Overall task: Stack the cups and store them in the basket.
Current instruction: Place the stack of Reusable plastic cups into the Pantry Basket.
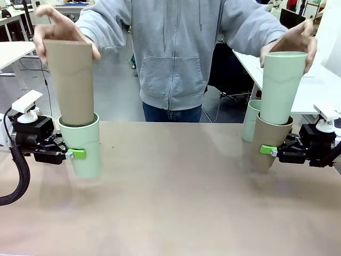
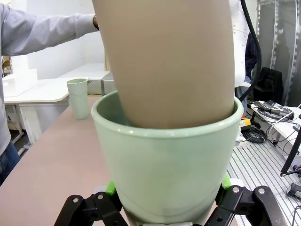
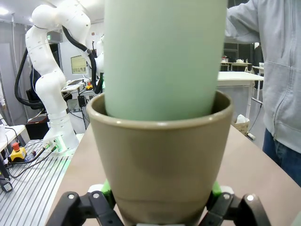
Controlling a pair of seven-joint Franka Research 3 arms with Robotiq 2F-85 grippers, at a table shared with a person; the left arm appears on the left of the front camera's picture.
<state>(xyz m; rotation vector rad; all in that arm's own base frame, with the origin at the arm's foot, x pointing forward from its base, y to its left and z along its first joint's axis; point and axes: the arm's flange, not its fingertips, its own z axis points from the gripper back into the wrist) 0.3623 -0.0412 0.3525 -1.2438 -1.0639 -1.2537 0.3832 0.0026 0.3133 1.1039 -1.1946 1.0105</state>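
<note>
Front view: the left end effector (image 1: 74, 154) is shut tight on the bottom green cup (image 1: 84, 152) at the left side of the tabletop (image 1: 170, 197). A person's hand (image 1: 58, 26) holds the top brown cup (image 1: 72, 80) by its top. The low end of that cup sits inside the bottom green cup. At the right side, the right end effector (image 1: 269, 150) is shut tight on the bottom brown cup (image 1: 265, 149). The person's other hand (image 1: 290, 40) holds the top green cup (image 1: 282, 88), and its low end sits inside the bottom brown cup. A lone green cup (image 1: 250, 121) stands upright just behind them.

Left wrist view: the left end effector (image 2: 168, 188) squeezes the bottom green cup (image 2: 164, 165) from both sides. The top brown cup (image 2: 169, 61) goes down into it. The lone green cup (image 2: 77, 98) stands far off on the tabletop (image 2: 47, 165).

Right wrist view: the right end effector (image 3: 160, 190) squeezes the bottom brown cup (image 3: 160, 160). The top green cup (image 3: 164, 56) goes down into it.
</note>
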